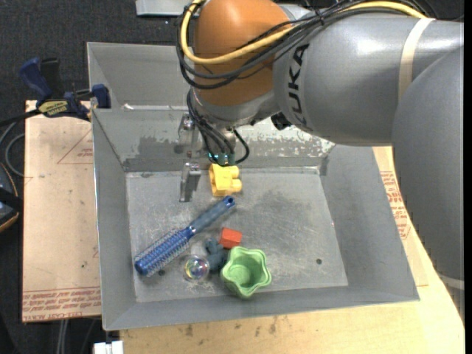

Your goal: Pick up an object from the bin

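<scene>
Yellow block [225, 180] lying at bin's [110, 198] back — hand [206, 185] hovering over it; whether clenched or released, cannot tell; blue brush [184, 236] lying near.

Bin [295, 223]: grey sheet metal, matt; the floor is scuffed and speckled, and the far wall has worn, lighter patches.
Brush [184, 237], near left of the floor: blue plastic, smooth handle with a slight sheen, head rough with short bristles.
Yellow block [225, 180], far middle: hard plastic, smooth, semi-gloss.
Red block [231, 237]: plastic, smooth, matt.
Green cup [245, 271], near middle, scalloped rim: plastic, smooth, soft sheen.
Small ball [196, 270]: clear, glassy, highly glossy with bright glints.
Dark teal piece [214, 255]: matt; material unclear.
Arm shell [369, 80]: grey, smooth, satin finish.
Orange cover [236, 28]: smooth, glossy dome.
Cables [186, 35]: yellow and black sheathing, smooth.
</scene>
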### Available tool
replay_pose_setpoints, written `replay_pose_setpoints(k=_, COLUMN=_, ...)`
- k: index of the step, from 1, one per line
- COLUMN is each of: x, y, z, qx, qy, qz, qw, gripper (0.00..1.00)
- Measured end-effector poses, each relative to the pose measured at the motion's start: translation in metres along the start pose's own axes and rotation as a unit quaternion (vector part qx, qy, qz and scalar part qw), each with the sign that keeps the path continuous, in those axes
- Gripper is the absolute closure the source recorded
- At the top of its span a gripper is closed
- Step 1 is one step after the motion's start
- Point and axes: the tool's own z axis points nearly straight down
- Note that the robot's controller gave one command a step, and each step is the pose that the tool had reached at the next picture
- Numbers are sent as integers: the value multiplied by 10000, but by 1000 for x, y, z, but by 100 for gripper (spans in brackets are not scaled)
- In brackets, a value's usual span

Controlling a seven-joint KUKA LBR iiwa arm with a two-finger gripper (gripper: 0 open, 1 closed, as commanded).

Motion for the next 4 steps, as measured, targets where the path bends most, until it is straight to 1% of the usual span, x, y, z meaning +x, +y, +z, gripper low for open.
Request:
replay_pose_setpoints(k=1, x=79, y=-71, z=128, qx=1, qy=-43, qz=-1195, qw=9928, gripper=0)
replay_pose_setpoints(k=2, x=66, y=-109, z=146, qx=2, qy=-171, qz=-1519, qw=9882, gripper=0)
replay_pose_setpoints(k=3, x=73, y=-111, z=154, qx=-4, qy=-47, qz=-1512, qw=9885, gripper=100)
replay_pose_setpoints(k=4, x=73, y=-111, z=155, qx=-5, qy=-46, qz=-1509, qw=9885, gripper=0)
